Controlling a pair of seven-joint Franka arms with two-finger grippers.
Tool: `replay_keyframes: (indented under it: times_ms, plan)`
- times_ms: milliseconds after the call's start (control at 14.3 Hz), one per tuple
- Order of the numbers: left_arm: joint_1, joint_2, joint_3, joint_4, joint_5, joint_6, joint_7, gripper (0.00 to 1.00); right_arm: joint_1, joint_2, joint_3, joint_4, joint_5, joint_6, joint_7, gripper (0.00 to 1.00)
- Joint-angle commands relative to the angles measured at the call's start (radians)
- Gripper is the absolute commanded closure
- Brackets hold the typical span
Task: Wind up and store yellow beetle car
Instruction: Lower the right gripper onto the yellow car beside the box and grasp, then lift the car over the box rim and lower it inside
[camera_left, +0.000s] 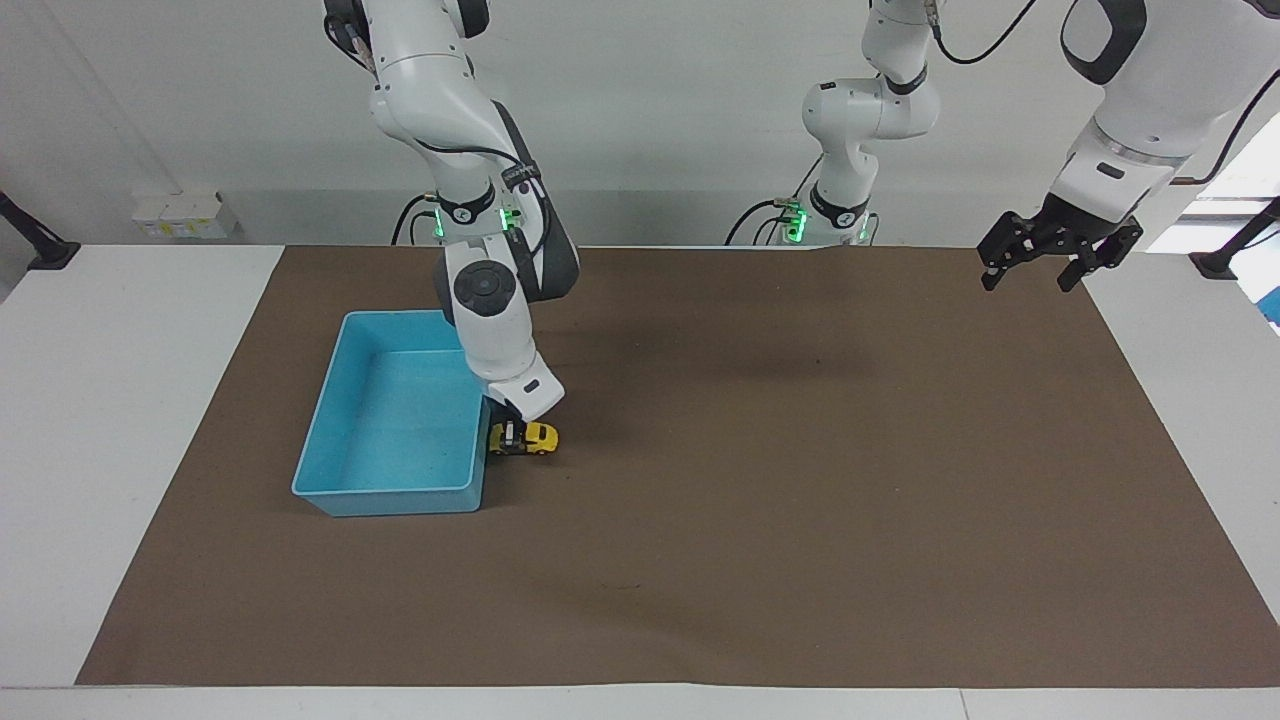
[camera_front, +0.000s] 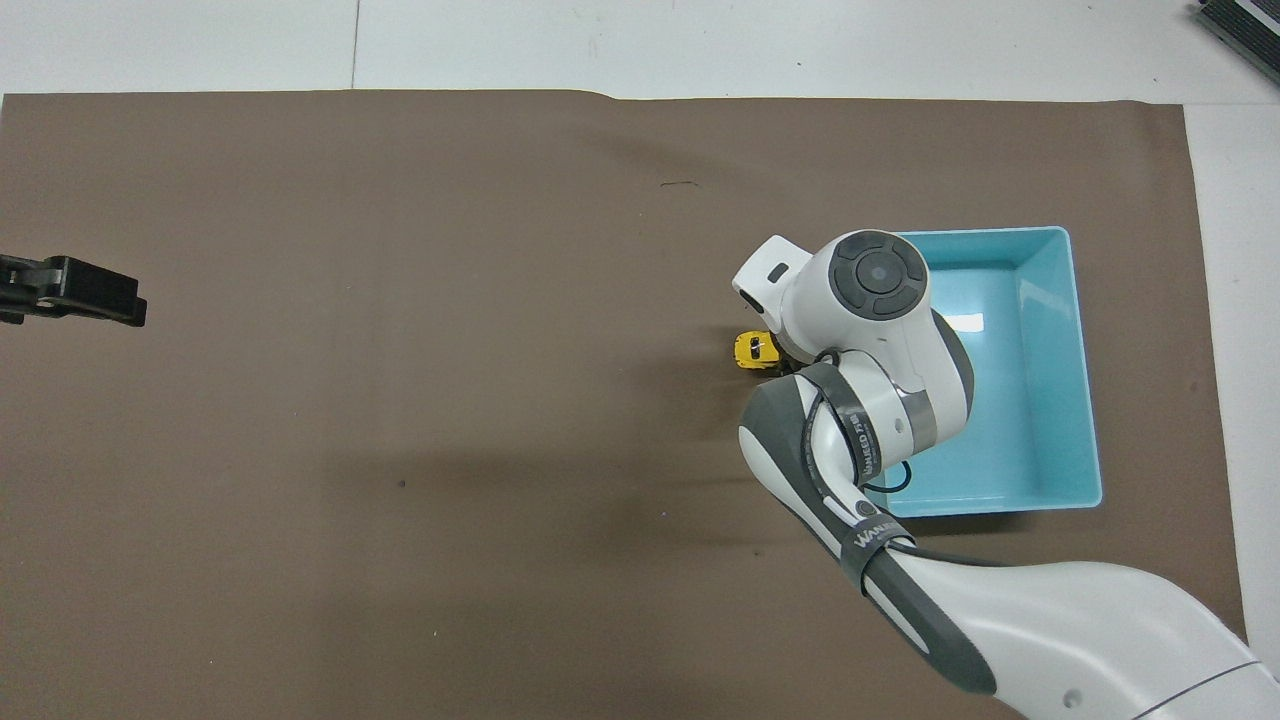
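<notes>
1. Facing: now my right gripper (camera_left: 514, 437) is down on the brown mat (camera_left: 800, 500), fingers clamped on the yellow beetle car (camera_left: 528, 438) just beside the light blue bin (camera_left: 330, 440). Judging the wind-up stroke, I should press lightly so the wheels grip the mat.
2. Facing: my left gripper (camera_left: 1058, 262) waits, fingers apart, over the mat's edge.
3. Overhead: rounded glossy car (camera_front: 753, 350) peeks beside my wrist; the bin (camera_front: 1082, 400) is smooth, hard, rectangular.
</notes>
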Motion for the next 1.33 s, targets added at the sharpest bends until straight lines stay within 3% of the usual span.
replay_keyframes:
  times_ms: [0, 210, 489, 908, 1048, 1257]
  plan:
    - [0.01, -0.026, -0.008, -0.025, 0.008, -0.008, -0.009, 0.0, 0.005, 0.013, -0.001, 0.035, -0.01, -0.026, 0.034, 1.0]
    - [0.01, -0.026, -0.008, -0.025, 0.008, -0.008, -0.009, 0.0, -0.003, -0.015, -0.001, 0.096, -0.004, -0.147, 0.031, 1.0]
    - [0.01, -0.026, -0.008, -0.023, 0.008, -0.008, -0.009, 0.0, -0.053, -0.112, -0.003, 0.126, 0.006, -0.285, 0.021, 1.0]
    - [0.01, -0.026, -0.008, -0.023, 0.008, -0.008, -0.009, 0.0, -0.18, -0.167, -0.011, 0.115, 0.007, -0.358, -0.183, 1.0]
    - [0.01, -0.026, -0.008, -0.025, 0.008, -0.008, -0.009, 0.0, -0.21, -0.184, -0.012, 0.08, 0.007, -0.346, -0.245, 1.0]
    - [0.01, -0.026, -0.008, -0.025, 0.008, -0.008, -0.009, 0.0, -0.251, -0.271, -0.015, -0.105, 0.003, -0.229, -0.277, 1.0]
